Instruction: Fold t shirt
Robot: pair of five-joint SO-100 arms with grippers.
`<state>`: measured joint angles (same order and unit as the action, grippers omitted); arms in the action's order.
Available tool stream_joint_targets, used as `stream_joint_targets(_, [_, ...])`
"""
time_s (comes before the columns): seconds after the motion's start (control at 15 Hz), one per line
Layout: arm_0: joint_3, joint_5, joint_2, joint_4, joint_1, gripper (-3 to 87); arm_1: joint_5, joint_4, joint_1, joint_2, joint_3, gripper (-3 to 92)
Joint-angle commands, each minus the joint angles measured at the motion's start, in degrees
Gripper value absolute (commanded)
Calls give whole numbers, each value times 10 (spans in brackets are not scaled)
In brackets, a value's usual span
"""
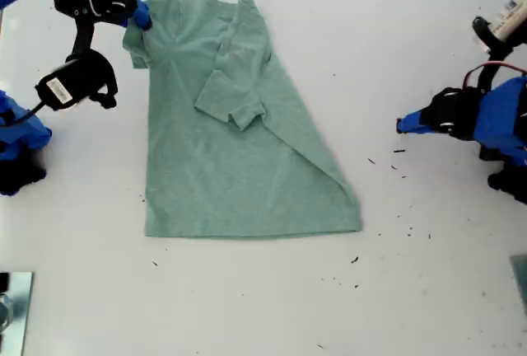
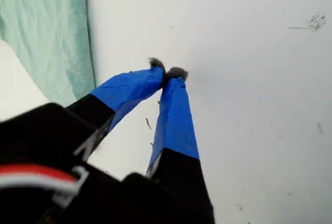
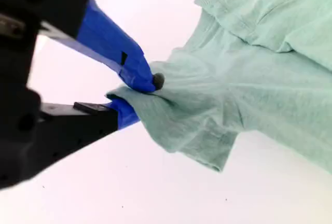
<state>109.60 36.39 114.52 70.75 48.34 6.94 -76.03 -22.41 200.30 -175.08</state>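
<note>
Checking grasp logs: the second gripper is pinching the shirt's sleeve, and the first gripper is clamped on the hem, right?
Not quite. My second gripper does pinch the t shirt at its sleeve, but my first gripper is shut on nothing, over bare table beside the cloth, as the first wrist view shows.

Looks like a robotics lab or test bench: bare white desk (image 1: 247,306) flecked with dark specks, blue-taped arms mounted at both sides of the exterior view, loose red wiring (image 1: 494,67), a labelled camera module (image 1: 74,84).
</note>
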Motion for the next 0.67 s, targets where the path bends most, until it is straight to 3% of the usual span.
stream_joint_targets(0.0, [-40, -17, -8, -32, -60, -2, 3, 4, 1, 5, -33, 25])
stream_joint_targets(0.27, [-271, -57, -227, -74, -185, -2, 0, 4, 4, 5, -33, 25])
stream_joint_targets(0.4, [-475, -63, -423, -47, -224, 19, -4, 4, 7, 5, -33, 25])
stream_joint_targets(0.47, [-602, -55, -519, -7, -228, 250, -8, 4, 11, 5, -33, 25])
stream_joint_targets(0.53, [-613, -61, -517, -2, -220, 330, -11, 4, 15, 5, -33, 25])
stream_joint_targets(0.6, [-610, -62, -469, 22, -208, 336, -12, 4, 19, 5, -33, 25])
